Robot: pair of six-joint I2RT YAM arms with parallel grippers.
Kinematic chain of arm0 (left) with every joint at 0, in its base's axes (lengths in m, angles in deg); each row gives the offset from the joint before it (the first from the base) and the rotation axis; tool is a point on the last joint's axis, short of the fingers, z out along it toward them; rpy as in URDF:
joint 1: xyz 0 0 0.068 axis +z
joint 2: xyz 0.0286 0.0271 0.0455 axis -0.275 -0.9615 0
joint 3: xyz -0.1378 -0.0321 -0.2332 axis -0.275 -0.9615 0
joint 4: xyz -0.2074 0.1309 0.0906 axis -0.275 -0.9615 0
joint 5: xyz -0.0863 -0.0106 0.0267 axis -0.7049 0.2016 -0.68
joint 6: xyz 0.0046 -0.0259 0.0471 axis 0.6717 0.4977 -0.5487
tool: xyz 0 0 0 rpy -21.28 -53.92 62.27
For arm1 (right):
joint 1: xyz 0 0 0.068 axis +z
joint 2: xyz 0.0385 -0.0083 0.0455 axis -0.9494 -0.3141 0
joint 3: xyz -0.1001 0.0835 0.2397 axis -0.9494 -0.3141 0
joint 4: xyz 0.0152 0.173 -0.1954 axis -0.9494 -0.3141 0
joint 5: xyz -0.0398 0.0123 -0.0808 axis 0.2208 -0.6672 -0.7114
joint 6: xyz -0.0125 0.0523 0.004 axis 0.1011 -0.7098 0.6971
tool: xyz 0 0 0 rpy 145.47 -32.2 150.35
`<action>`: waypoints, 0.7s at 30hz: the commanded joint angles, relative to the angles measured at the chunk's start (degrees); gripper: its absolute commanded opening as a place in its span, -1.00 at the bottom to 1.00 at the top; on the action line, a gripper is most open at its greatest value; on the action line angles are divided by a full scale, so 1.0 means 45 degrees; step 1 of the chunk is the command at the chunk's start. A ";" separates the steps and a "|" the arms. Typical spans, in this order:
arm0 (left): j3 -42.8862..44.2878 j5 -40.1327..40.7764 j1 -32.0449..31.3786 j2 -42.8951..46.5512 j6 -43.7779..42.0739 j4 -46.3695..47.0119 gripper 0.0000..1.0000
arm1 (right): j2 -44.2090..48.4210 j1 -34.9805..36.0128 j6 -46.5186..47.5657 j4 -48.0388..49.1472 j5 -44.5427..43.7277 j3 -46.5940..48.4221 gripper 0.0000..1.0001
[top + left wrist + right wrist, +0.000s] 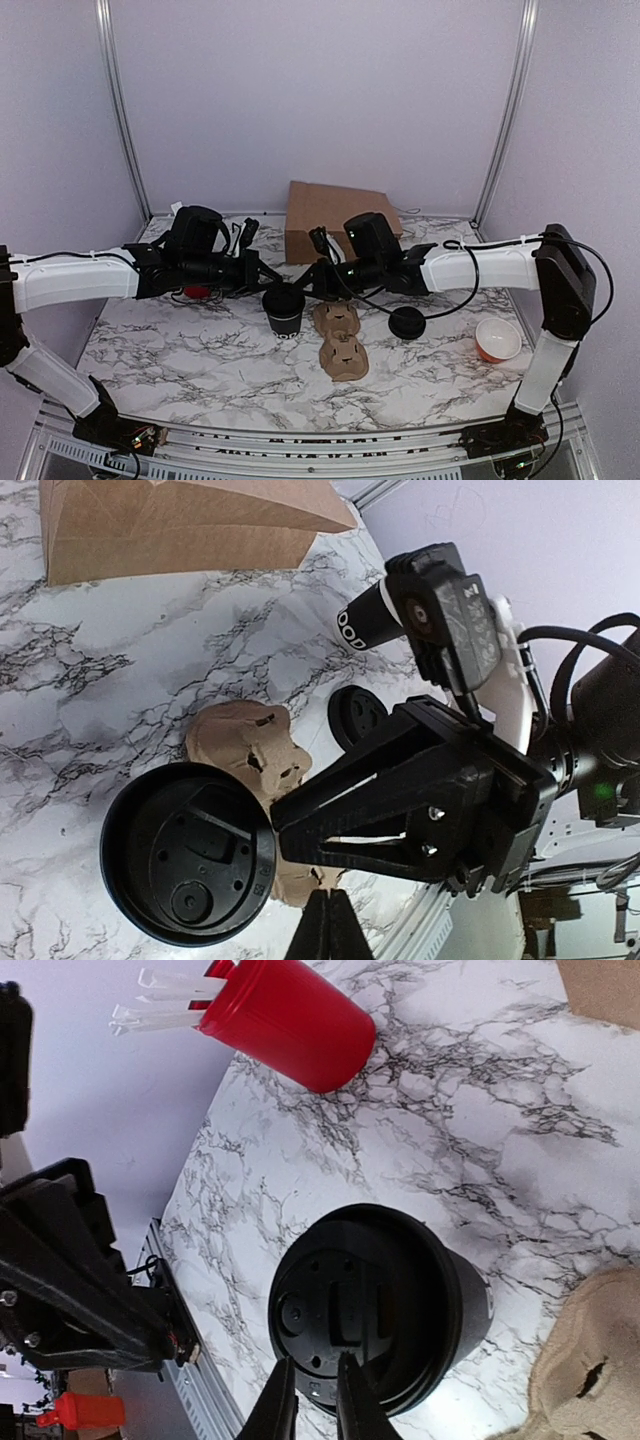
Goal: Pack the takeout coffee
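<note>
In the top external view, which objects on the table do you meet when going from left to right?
Red cup → takeout coffee → cardboard cup carrier → loose black lid → orange bowl.

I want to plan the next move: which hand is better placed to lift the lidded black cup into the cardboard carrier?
Right, probably. The fingers of the right hand stand slightly apart over the lid rim of the takeout coffee; the left hand is shut beside it. The cardboard carrier lies to its right.

We see black takeout coffee (284,308), tan pulp cup carrier (340,340), brown paper bag (325,220), red cup (290,1022), white-and-grey marbled table (180,360), orange bowl (497,341) with white inside.
</note>
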 commanded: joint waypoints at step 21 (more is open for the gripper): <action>-0.3290 -0.4049 0.2057 -0.2132 0.3147 0.6633 -1.00 | -0.1050 -0.0039 -0.1365 0.1822 0.0873 -0.0451 -0.93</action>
